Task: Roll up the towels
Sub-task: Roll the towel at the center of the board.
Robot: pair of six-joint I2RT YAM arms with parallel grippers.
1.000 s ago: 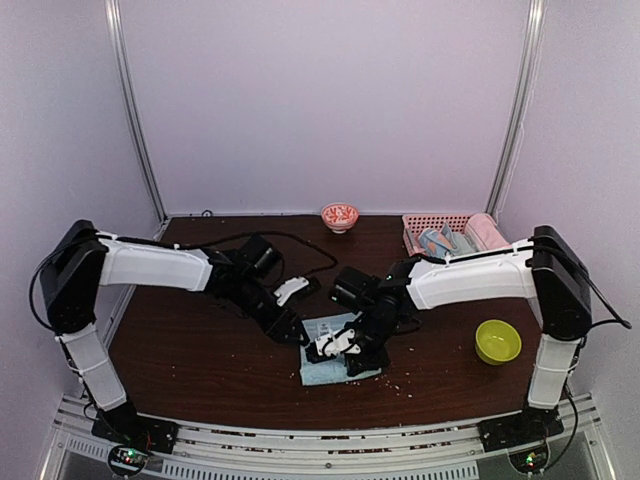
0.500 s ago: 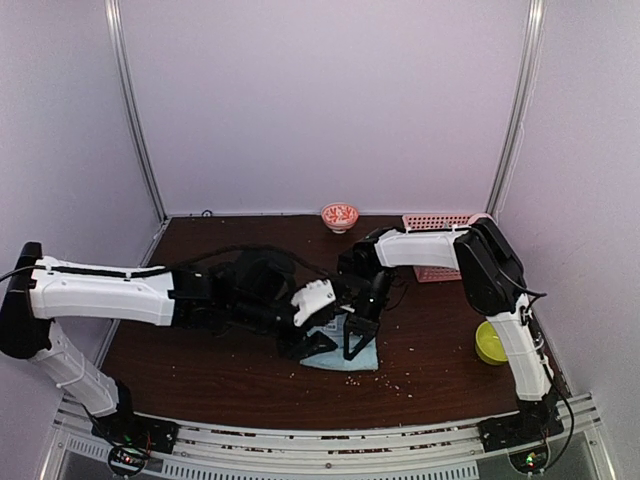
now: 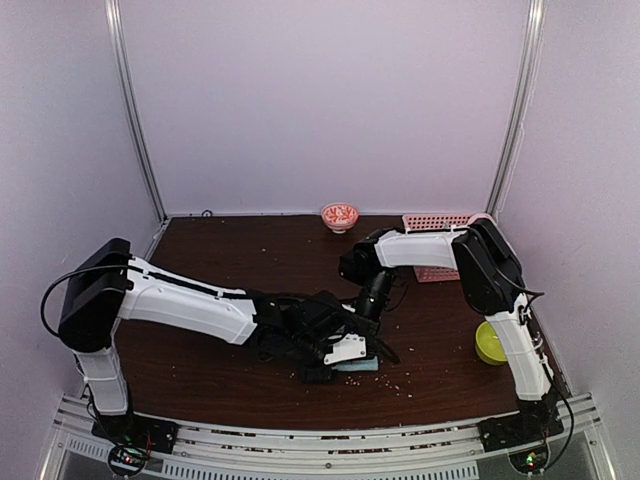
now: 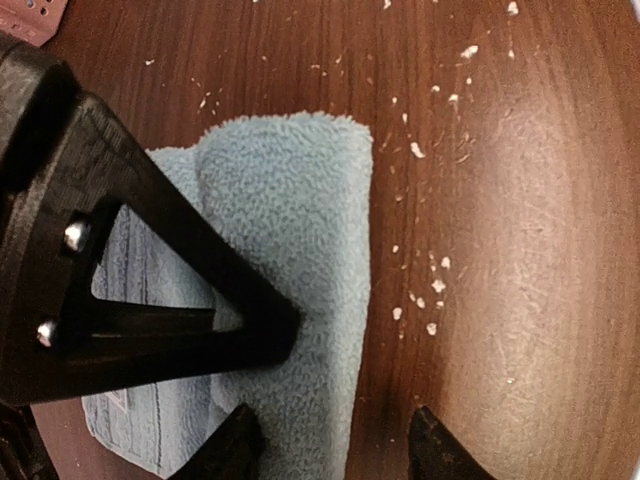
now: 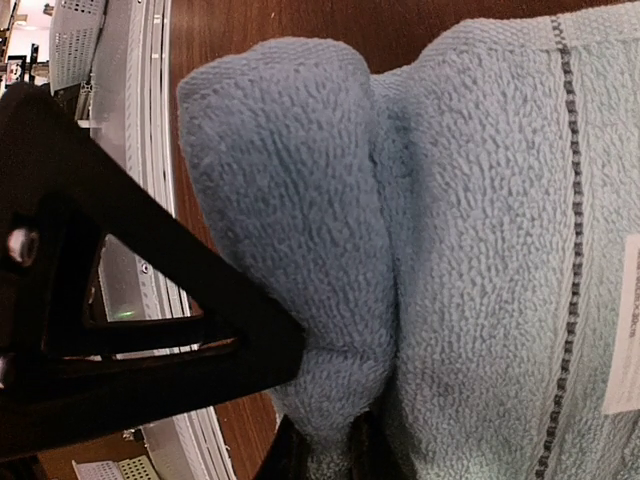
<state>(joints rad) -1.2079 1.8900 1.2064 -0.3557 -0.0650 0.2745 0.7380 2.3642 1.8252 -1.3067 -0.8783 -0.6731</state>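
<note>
We see both arms meet near the table's (image 3: 200,370) front middle, left gripper (image 3: 340,360) and right gripper (image 3: 372,340) down on the towel (image 3: 362,366); the green bowl (image 3: 487,345) sits right, half hidden.

A light-blue terry towel (image 3: 362,366) lies on the table (image 3: 200,372), at about 5 o'clock from its middle and near the front edge. One end is rolled into a thick, soft tube. The rest lies flat, showing a dark stitched stripe and a white label.
</note>
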